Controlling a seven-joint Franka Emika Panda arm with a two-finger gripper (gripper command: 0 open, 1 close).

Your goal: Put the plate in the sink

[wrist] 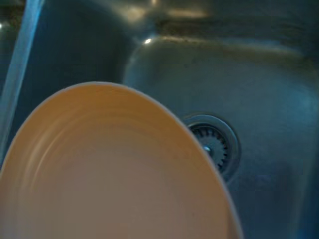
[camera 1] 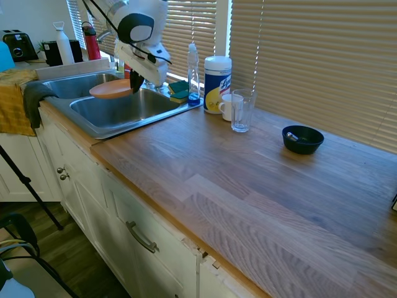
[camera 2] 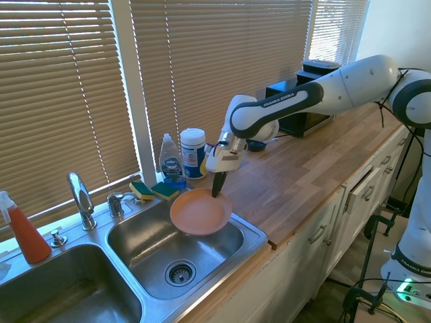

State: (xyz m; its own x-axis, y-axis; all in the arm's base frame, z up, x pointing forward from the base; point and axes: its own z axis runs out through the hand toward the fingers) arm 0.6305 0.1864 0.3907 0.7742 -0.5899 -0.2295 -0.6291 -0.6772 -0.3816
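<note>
The peach-orange plate [camera 2: 199, 212] hangs in the air above the right basin of the steel sink [camera 2: 252, 232], held by its rim. My gripper [camera 2: 217, 193] is shut on the plate's edge nearest the counter. From the other side, the plate [camera 1: 110, 89] floats level over the near basin of the sink [camera 1: 118, 127], under my gripper [camera 1: 134, 87]. In the wrist view the plate [wrist: 109, 179] fills the lower left, with the basin's drain [wrist: 217, 144] to its right.
A curved faucet [camera 2: 81, 198], sponges [camera 2: 153, 190], a soap bottle [camera 2: 172, 161] and a wipes canister [camera 2: 193, 153] line the sink's back. A mug [camera 1: 229, 107], a glass [camera 1: 242, 110] and a dark blue bowl [camera 1: 302, 139] stand on the wooden counter [camera 1: 248, 186].
</note>
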